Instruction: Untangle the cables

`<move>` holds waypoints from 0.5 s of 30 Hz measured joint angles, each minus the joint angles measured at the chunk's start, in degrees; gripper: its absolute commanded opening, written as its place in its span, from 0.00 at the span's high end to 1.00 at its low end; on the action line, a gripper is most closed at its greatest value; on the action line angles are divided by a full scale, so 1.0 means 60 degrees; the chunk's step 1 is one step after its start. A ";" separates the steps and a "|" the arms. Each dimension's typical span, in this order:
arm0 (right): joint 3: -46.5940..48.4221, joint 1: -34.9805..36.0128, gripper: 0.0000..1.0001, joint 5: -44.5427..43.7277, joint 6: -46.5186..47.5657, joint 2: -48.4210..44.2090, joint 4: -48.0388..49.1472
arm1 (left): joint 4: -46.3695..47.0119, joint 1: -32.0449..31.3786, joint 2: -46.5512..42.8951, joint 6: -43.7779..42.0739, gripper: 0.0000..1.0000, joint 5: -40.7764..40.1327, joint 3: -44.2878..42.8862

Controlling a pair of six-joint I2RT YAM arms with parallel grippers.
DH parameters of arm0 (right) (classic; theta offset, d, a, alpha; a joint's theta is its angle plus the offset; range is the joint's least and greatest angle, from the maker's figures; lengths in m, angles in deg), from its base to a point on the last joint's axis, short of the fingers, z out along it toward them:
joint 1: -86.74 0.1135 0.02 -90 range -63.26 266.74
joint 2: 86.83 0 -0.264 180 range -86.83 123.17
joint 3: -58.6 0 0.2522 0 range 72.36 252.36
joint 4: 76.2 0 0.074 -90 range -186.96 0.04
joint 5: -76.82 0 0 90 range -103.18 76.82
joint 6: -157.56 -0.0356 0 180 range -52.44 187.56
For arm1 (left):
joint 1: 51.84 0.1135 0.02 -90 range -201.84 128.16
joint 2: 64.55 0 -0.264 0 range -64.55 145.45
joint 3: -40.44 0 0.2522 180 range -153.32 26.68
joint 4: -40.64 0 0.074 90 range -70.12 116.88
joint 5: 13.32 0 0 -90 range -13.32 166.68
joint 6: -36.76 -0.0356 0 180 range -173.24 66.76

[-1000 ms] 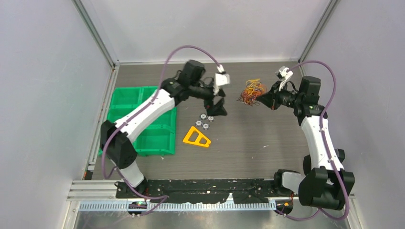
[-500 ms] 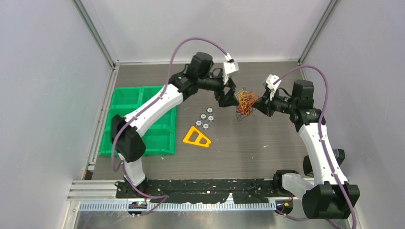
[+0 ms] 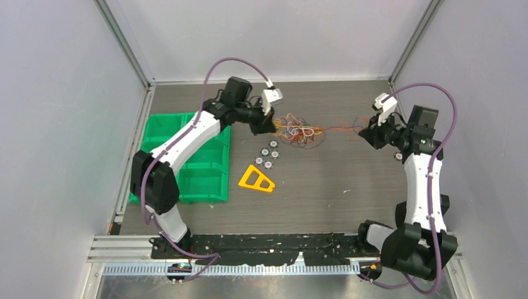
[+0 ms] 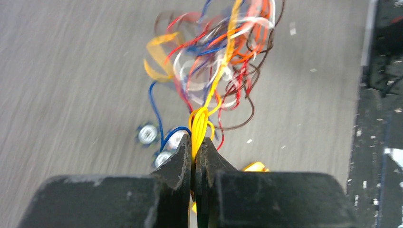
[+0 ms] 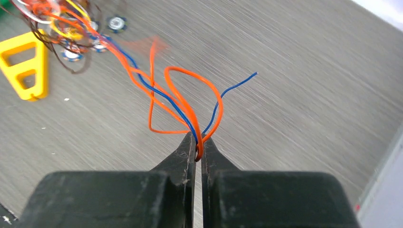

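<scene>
Upper centre of the top view, held up above the grey table [image 3: 324,193] between the grippers, the cables [image 3: 300,131] form a loose knot of thin coloured wires. A few strands are drawn out rightward across the frame. The left gripper [image 4: 196,142] is pinched tight on a folded bunch of yellow strands at the knot's left edge. The right gripper [image 5: 196,146] is clamped on orange loops and a blue strand at the far right.

These wires look very light, limp yet springy, and probably slick, so single strands may slide out of the jaws. Doubled loops or free ends at the edge of the knot look like the surest holds.

Several small round discs [image 3: 268,157] lie just below the knot, where trailing brown loops could snag them. A yellow triangular piece [image 3: 256,179] sits lower, and a green tray [image 3: 187,156] is well apart at left.
</scene>
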 measured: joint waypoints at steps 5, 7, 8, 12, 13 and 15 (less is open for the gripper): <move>0.0514 -0.1195 0.94 -0.0047 0.0466 0.0878 -0.0659 | -0.0251 0.1129 -0.0353 -0.0350 1.00 -0.0335 0.0423; 0.0605 -0.1388 0.94 -0.0149 0.0612 0.1075 -0.0827 | -0.0328 0.1290 -0.0452 -0.0382 1.00 -0.0455 0.0514; 0.0652 -0.1515 0.94 -0.0211 0.0674 0.1191 -0.0885 | -0.0335 0.1344 -0.0506 -0.0393 1.00 -0.0499 0.0583; 0.0878 -0.1803 0.94 -0.0397 0.0780 0.1785 -0.1126 | -0.0313 0.1497 -0.0710 -0.0488 1.00 -0.0605 0.0871; 0.0911 -0.1800 0.94 -0.0426 0.0801 0.1945 -0.1184 | -0.0299 0.1486 -0.0750 -0.0503 1.00 -0.0605 0.0918; 0.1031 -0.1781 0.90 -0.0466 0.0885 0.2422 -0.1392 | -0.0157 0.1351 -0.0772 -0.0433 1.00 -0.0630 0.0914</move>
